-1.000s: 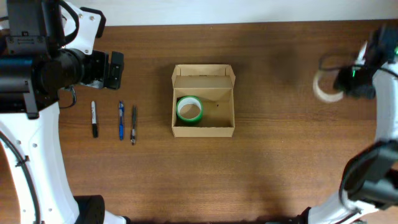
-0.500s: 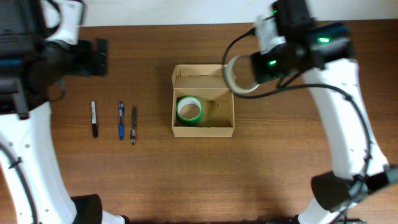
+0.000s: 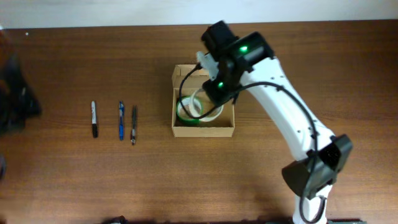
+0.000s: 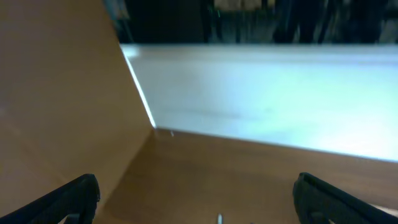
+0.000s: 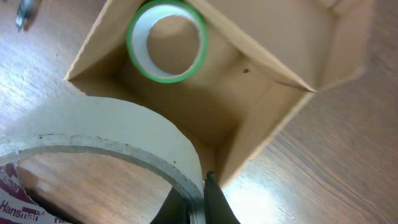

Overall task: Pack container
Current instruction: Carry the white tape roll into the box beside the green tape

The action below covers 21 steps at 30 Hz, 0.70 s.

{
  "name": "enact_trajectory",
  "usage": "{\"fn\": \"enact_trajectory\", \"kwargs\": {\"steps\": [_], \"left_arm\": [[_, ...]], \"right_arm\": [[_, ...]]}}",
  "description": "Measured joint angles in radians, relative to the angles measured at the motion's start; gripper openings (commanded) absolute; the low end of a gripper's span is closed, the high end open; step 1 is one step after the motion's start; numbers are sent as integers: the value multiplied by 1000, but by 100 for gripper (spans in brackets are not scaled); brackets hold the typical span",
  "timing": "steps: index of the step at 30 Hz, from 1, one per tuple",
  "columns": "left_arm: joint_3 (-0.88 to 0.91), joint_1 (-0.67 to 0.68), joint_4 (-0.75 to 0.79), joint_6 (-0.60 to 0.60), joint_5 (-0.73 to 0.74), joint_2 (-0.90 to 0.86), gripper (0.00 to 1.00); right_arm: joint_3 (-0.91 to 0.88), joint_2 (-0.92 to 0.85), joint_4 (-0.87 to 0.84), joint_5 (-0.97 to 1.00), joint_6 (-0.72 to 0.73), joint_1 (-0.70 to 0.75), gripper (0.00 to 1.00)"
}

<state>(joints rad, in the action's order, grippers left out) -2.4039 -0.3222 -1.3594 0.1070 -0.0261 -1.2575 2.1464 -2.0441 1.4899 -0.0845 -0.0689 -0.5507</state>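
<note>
1. Right claw [image 5: 198, 202]: seen in the right wrist view, its two dark fingers are pinched together on the wall of a pale tape roll [image 5: 106, 130]. White lettering on maroon shows on the roll's inner core.
2. Pale tape roll: it is held tilted. In the overhead view its ring falls inside the outline of the container [image 3: 203, 130] and overlaps the other roll there from the 3 o'clock side. Whether it touches the box floor cannot be told.
3. Container: a tan cardboard box, open at the top, lying directly beneath the right claw. From overhead it sits near the middle of the worktop [image 3: 93, 180], with its flap lid open at the 12 o'clock side.
4. Contents: a green tape roll [image 5: 137, 40] lies flat on the box floor. It occupies the 8 o'clock part of the box as seen from overhead.
5. At 9 o'clock from the container and well apart from it, three items lie side by side. They are a black marker [image 3: 94, 118], a blue pen [image 3: 121, 120] and a dark pen [image 3: 133, 124], each aligned 12 to 6.
6. Left claw [image 4: 199, 208]: its fingertips sit at the two lower corners of a blurred left wrist view, spread wide apart. In the overhead view the left arm is a dark blur at the 9 o'clock edge, far from the container.
</note>
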Motion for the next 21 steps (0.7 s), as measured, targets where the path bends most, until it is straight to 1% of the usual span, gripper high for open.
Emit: {"fn": "enact_trajectory", "kwargs": {"steps": [4, 7, 16, 21], "left_arm": [[-5, 0, -12, 0, -9, 75, 99], [-5, 0, -24, 0, -9, 107, 99], [-2, 0, -43, 0, -9, 132, 99], [11, 0, -52, 0, -9, 132, 99]], "right_arm": [[0, -47, -8, 0, -11, -20, 4], [0, -77, -46, 0, -14, -34, 4], [-3, -89, -285, 0, -17, -113, 4], [-3, -97, -290, 0, -14, -142, 4]]}}
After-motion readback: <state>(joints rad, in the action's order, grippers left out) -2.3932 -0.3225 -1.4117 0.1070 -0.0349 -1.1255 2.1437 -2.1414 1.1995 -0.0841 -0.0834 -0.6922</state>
